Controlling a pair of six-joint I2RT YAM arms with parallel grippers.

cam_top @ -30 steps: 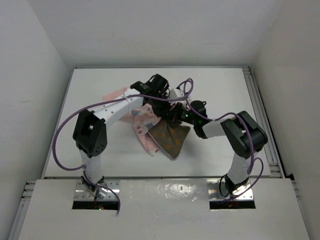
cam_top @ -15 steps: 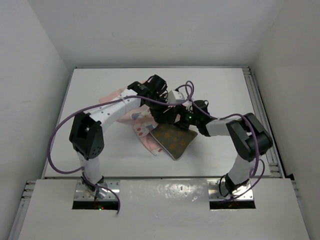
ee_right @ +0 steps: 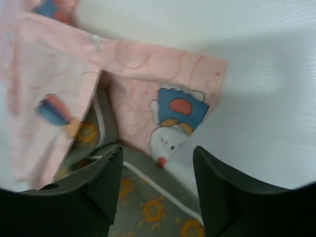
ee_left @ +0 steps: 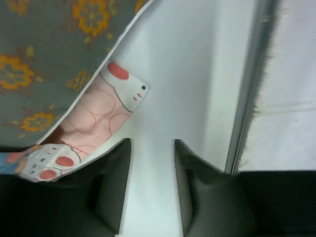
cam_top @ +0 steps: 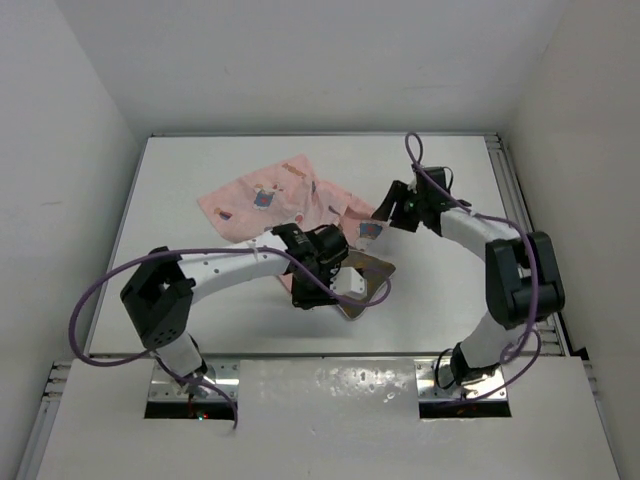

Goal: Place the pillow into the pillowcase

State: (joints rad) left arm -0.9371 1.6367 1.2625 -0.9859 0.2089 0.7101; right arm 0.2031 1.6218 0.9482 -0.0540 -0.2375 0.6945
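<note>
The pink pillowcase (cam_top: pixel 265 195) lies spread on the white table. The brown-grey pillow (cam_top: pixel 372 274) with orange dots pokes out of its near right end, the rest hidden under the cloth. My left gripper (cam_top: pixel 325 292) hangs by the pillow's near corner. In the left wrist view it (ee_left: pixel 153 143) is open over bare table, with the pillow (ee_left: pixel 39 59) and a pillowcase (ee_left: pixel 94 123) edge just beyond its left finger. My right gripper (cam_top: pixel 386 214) is open above the pillowcase's right corner. In the right wrist view it (ee_right: pixel 158 150) is empty, over the pillow (ee_right: pixel 148 207) that runs under the pillowcase (ee_right: pixel 163 84).
A metal rail (cam_top: pixel 520 220) runs along the table's right side, and white walls enclose the table on three sides. A table edge strip (ee_left: pixel 247 98) lies close to the right of my left gripper. Purple cables (cam_top: pixel 110 290) loop off both arms.
Both grippers were shut at the cloth and have opened and let go. The pillowcase now lies flat. The left arm swung toward the near side; the right arm drew back to the right.
</note>
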